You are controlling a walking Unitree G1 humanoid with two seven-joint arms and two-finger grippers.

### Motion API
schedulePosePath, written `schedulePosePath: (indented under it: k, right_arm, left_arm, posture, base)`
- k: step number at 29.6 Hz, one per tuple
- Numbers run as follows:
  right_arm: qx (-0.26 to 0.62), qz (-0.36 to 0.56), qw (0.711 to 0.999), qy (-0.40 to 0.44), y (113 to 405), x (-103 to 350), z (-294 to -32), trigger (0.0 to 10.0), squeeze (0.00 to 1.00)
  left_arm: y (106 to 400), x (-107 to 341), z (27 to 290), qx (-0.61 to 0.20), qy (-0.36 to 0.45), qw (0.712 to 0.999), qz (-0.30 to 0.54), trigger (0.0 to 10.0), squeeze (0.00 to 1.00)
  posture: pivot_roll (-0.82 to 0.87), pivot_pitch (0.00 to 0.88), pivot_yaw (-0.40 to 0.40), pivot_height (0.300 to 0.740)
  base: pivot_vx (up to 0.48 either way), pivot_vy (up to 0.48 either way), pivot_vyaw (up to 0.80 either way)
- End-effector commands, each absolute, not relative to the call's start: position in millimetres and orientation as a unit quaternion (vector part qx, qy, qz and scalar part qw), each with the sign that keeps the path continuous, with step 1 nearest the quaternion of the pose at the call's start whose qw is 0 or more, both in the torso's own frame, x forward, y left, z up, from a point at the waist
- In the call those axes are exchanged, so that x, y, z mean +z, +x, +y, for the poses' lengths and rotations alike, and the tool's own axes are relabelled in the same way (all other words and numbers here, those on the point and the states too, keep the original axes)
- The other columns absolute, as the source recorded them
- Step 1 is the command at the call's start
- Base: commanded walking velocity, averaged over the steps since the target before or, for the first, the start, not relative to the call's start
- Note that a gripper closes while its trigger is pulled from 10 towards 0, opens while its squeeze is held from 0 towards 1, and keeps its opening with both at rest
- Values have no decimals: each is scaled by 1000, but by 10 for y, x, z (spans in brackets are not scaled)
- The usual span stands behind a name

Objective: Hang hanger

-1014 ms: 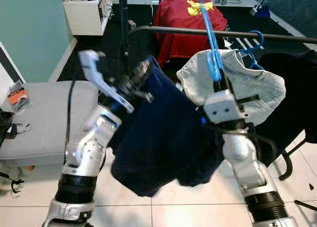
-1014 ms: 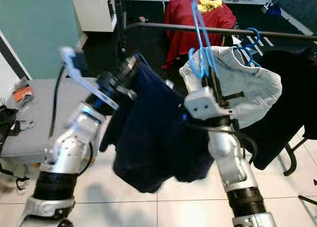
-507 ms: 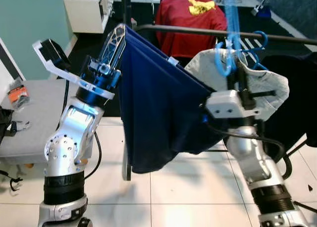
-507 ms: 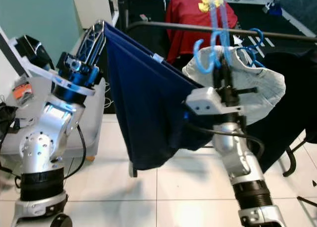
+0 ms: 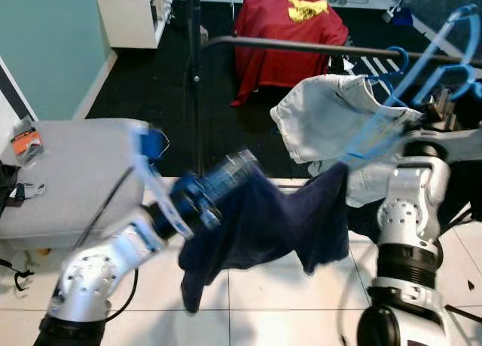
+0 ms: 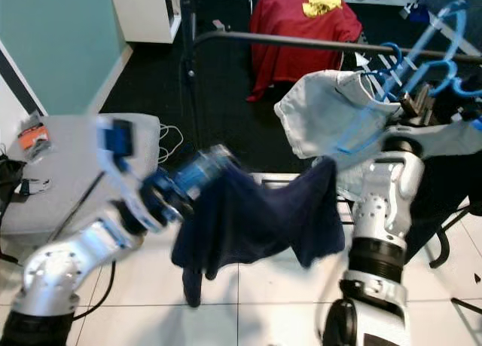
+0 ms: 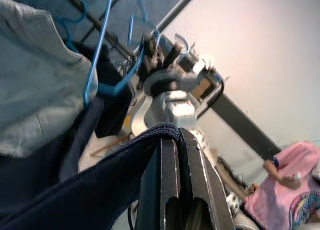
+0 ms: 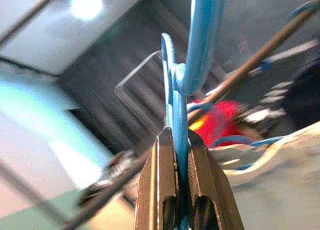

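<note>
A blue hanger (image 5: 422, 75) is tilted up to the right, its hook near the dark rail (image 5: 301, 47). My right gripper (image 8: 176, 136) is shut on the hanger's neck, at the far right beside the rail (image 5: 439, 106). A navy garment (image 5: 263, 225) sags from the hanger's lower end across to my left gripper (image 5: 230, 173), which is blurred and at the centre. In the left wrist view the left fingers (image 7: 192, 155) are pinched on the navy cloth (image 7: 100, 190).
A red shirt (image 5: 290, 29) is draped behind the rail; a pale denim garment (image 5: 331, 120) on another blue hanger (image 5: 392, 59) and a black garment (image 5: 471, 97) hang on the rail. A grey bench (image 5: 68, 173) stands on the left, with a white cabinet (image 5: 135, 14) behind. A person in pink (image 7: 285, 195) stands nearby.
My left arm has moved a short way, so the stretched navy garment now sags. My right gripper has swung right with the hanger, now tilted toward the rail.
</note>
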State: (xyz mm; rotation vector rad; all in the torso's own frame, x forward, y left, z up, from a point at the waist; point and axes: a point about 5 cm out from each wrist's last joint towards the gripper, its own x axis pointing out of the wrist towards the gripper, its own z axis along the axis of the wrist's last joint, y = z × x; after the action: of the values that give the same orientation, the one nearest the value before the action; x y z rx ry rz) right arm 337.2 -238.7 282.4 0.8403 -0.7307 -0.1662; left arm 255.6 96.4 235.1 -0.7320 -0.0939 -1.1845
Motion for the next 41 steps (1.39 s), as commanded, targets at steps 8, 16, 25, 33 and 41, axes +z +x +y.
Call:
schedulePosePath:
  k: [8, 16, 25, 33, 41]
  right_arm:
    - [4, -391, 668, 633, 3187, 2922, -2371, 0, 0]
    - [-12, -424, 549, 721, 3141, 2903, -2566, 0, 0]
    - [247, -456, 547, 657, 2917, 3220, -2342, 0, 0]
    - [261, -272, 926, 23, 3221, 2843, -1646, 0, 0]
    - [274, -216, 932, -100, 3212, 2559, -1465, 0, 0]
  left_arm:
    - [2475, 2278, 865, -569, -301, 765, -13, 0, 0]
    - [2416, 2253, 856, -583, -295, 757, -2, 0, 0]
    - [2413, 2204, 877, -588, -293, 754, 0, 0, 0]
    - [2405, 2131, 907, -587, -281, 759, 16, 0, 0]
    - [2556, 1851, 949, -535, -204, 816, 73, 0, 0]
  posture:
    - [-43, 146, -34, 740]
    - [-39, 144, -31, 740]
    - [-33, 146, -33, 740]
    - [-45, 152, -22, 740]
    - [-43, 156, -20, 740]
  base:
    - [0, 0, 0]
    - [0, 0, 0]
    - [0, 0, 0]
    - [0, 0, 0]
    - [0, 0, 0]
